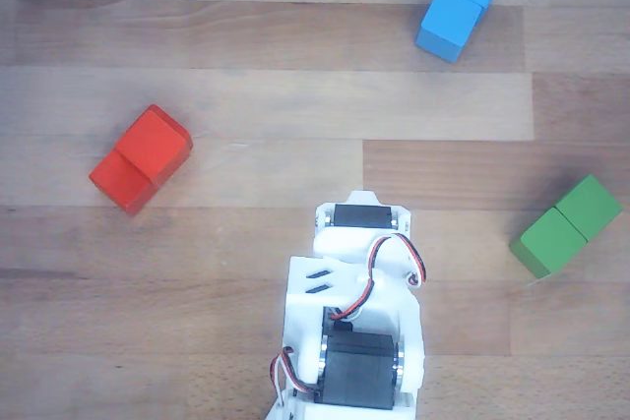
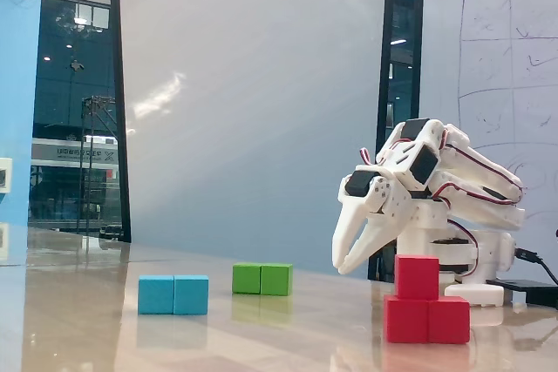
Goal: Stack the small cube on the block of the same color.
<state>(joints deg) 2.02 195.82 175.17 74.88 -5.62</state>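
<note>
Nearest in the fixed view, the red block (image 2: 427,320) lies on the counter (image 2: 218,337) with the small red cube (image 2: 417,277) resting on its left half; the task seems done; the gripper (image 2: 347,260) hangs just left of the cube, fingers (image 2: 366,237) shut, holding nothing; farther left lie a green block (image 2: 262,279) and a blue block (image 2: 173,294).

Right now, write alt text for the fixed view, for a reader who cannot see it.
A small red cube sits on a longer red block on a glossy table. The white robot's hand hangs just behind them. A blue block and a green block lie to the left.
</note>
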